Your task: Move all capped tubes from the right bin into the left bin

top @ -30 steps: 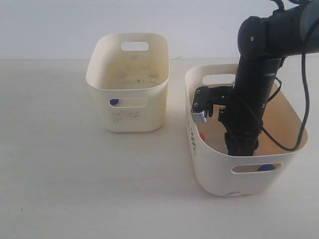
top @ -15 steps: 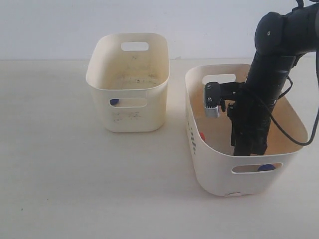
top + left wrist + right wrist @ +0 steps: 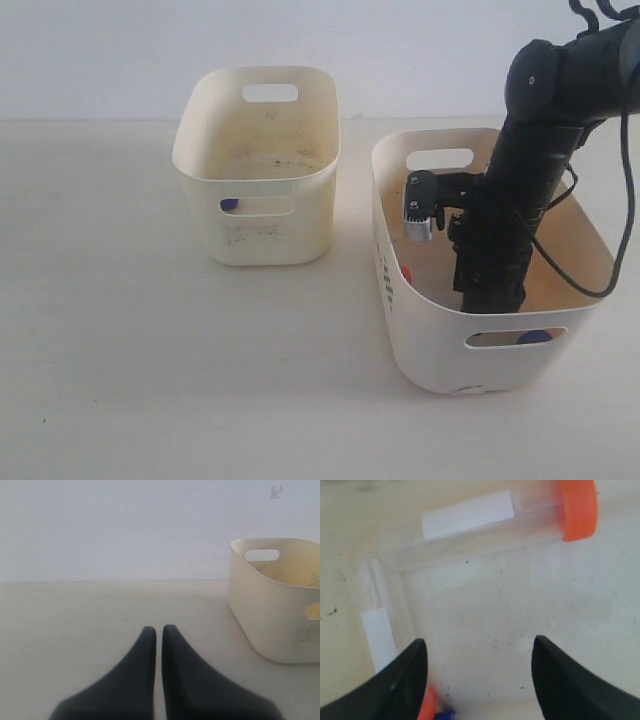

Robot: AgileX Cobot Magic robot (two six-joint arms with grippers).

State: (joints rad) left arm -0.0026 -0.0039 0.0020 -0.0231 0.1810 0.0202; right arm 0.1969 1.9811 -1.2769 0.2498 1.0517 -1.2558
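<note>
The right bin [image 3: 432, 345] holds my right gripper [image 3: 479, 645], which stands open just above the floor with nothing between its fingers. Ahead of it lies a clear capped tube [image 3: 485, 522] with a white label and an orange-red cap [image 3: 577, 507]. Beside one finger lies a second tube [image 3: 380, 630], with an orange cap [image 3: 425, 706] and a bit of blue [image 3: 445, 714] at the frame's edge. From outside, the right gripper [image 3: 490, 295] is low in the bin. A blue cap [image 3: 533, 338] shows through the bin's front slot. The left bin [image 3: 255, 235] shows a blue cap [image 3: 230, 204] through its slot. My left gripper [image 3: 159, 630] is shut and empty.
The black right arm [image 3: 540, 150] comes down into the right bin from the upper right, its cable looping down to the near right rim. A cream tub [image 3: 270, 610] stands on the table to one side of the left gripper. A pale wall runs behind the table.
The right arm has swung a little to the right inside the right bin, then settled slightly lower. Its gripper stays down in the bin. The bins have not moved.
</note>
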